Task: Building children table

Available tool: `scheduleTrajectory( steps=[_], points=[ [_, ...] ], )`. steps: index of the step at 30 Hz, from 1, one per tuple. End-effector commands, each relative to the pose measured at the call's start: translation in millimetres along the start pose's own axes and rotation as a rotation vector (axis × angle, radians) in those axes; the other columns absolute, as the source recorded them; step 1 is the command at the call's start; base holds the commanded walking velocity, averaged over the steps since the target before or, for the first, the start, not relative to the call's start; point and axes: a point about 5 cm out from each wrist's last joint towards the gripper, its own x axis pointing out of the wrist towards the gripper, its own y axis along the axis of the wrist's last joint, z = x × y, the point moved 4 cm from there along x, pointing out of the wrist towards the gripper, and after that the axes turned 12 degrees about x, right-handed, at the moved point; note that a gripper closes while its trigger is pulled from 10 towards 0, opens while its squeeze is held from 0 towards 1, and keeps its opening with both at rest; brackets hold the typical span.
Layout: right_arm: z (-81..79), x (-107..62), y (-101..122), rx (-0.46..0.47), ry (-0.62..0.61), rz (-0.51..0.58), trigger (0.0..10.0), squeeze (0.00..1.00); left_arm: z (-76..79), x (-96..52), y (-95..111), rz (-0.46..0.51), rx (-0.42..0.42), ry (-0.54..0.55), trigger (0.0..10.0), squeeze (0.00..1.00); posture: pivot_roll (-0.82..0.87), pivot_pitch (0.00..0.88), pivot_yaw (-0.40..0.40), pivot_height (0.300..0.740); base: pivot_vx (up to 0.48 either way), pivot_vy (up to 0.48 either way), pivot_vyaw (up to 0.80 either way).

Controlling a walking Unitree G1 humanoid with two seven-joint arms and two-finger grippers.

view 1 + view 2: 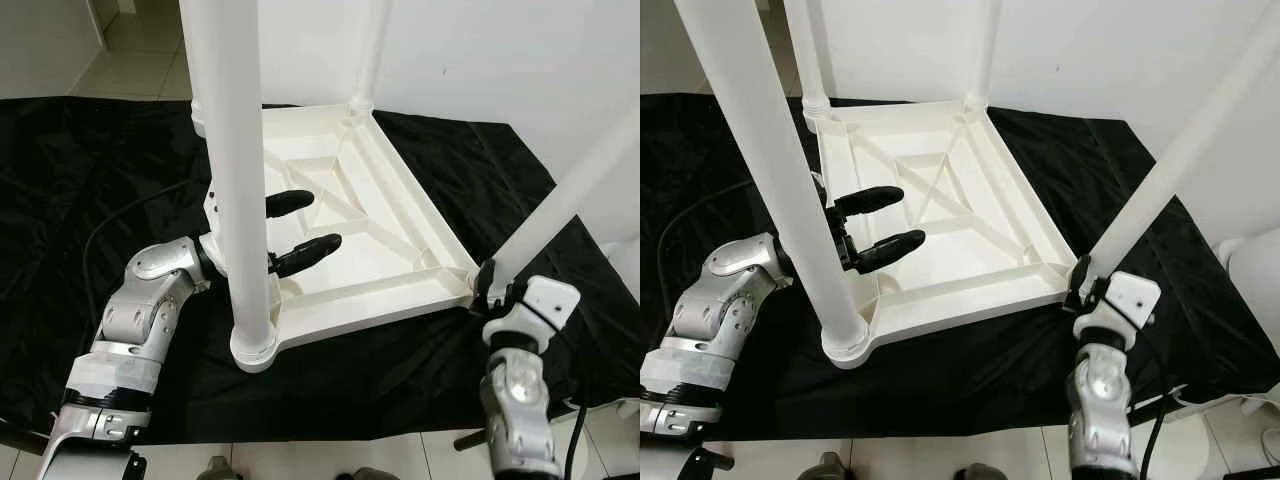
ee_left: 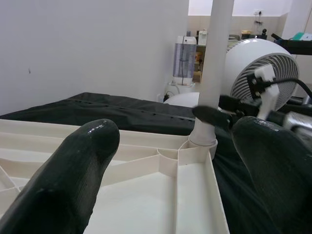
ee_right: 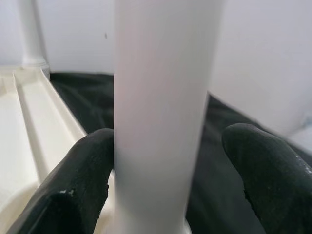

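Black cloth (image 1: 90,170) covers a table beneath an upturned white plastic tabletop (image 1: 400,225), whose ribbed underside faces up; a white wall (image 1: 1120,60) stands behind it, and pale tiles show at the cloth's near edge. Four white legs rise from the tabletop's corners: a near-left leg (image 1: 240,180), a near-right leg (image 1: 1180,150), and two far legs (image 1: 985,50) against the wall.

The left gripper (image 1: 300,228) reaches over the tabletop's near-left rim, just behind the near-left leg. Its two black fingers (image 1: 890,248) are spread apart and hold nothing; they hover above the ribbed panel, one finger nearer the wall and the other nearer the rim. In the left wrist view, the tabletop's ribs and channels lie between and below these fingers, and the near-right leg's socket stands ahead of the fingertips.

The right gripper (image 3: 168,170) sits at the tabletop's near-right corner, with the near-right leg (image 3: 161,112) between its two fingers. One finger (image 3: 83,180) lies against the leg's side. The other finger (image 3: 268,175) stands off from the leg with a visible gap, so the jaws bracket the leg without closing on it. The tabletop's rim runs away beside the touching finger.

A white fan (image 2: 263,73) and a pale grey appliance (image 2: 184,58) stand beyond the cloth, seen past the left fingertips. A black cable (image 1: 120,220) curves across the cloth beside the left arm.
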Motion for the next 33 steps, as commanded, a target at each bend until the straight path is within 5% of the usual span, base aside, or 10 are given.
scheduleTrajectory(
  steps=[1, 17, 22, 33],
  points=[
    [2.0, 0.6, -6, 0.004, 0.006, -0.028, 10.0, 0.00, 4.4, 4.5, 2, 0.010, 0.017, -0.055, 10.0, 0.00, 0.03, 0.030, -0.058, 0.740, 0.000, 0.000, 0.00],
    [1.4, 43.5, -5, 0.001, 0.140, -0.095, 10.0, 0.00, 30.9, 1.2, 11, 0.044, -0.067, -0.206, 10.0, 0.00, 0.03, 0.040, -0.051, 0.740, 0.000, 0.000, 0.00],
    [-20.6, 61.2, -9, 0.002, 0.249, -0.133, 10.0, 0.00, 50.2, 1.6, 17, 0.066, -0.099, -0.293, 10.0, 0.00, 0.03, 0.045, -0.048, 0.740, 0.000, 0.000, 0.00],
    [-44.3, 87.3, -19, 0.000, 0.291, -0.198, 10.0, 0.00, 60.0, 5.8, 33, 0.132, -0.185, -0.282, 10.0, 0.00, 0.03, 0.052, -0.049, 0.740, 0.000, 0.000, 0.00]
  ],
)
